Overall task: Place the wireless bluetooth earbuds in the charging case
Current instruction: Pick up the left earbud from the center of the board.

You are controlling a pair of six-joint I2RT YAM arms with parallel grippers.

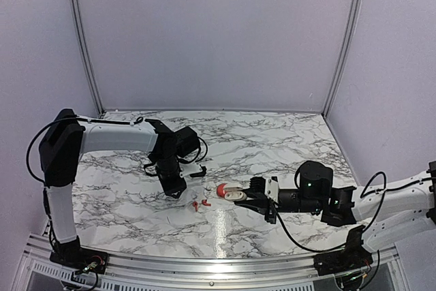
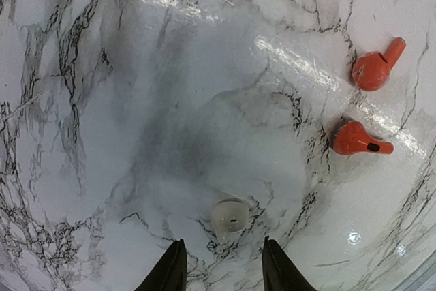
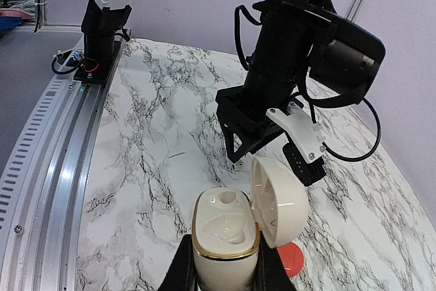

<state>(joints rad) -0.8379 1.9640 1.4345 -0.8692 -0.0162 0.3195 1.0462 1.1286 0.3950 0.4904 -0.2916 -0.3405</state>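
Two tiny red earbuds (image 2: 372,69) (image 2: 358,140) with short stems lie apart on the marble at the right of the left wrist view; from above they show in front of the left gripper (image 1: 195,206) (image 1: 205,202). My left gripper (image 2: 221,267) (image 1: 178,192) is open and empty, low over the table. The white charging case (image 3: 225,236) (image 1: 236,194) stands in my right gripper (image 3: 225,267) (image 1: 240,195), which is shut on its body. Its lid (image 3: 279,202) hangs open to the right, showing a white inside with a gold rim and empty pockets.
A small white earbud-shaped piece (image 2: 229,216) lies on the marble just ahead of the left fingers. A red ball-like object (image 1: 222,189) (image 3: 294,262) sits beside the case. An aluminium rail (image 3: 54,168) runs along the table's near edge.
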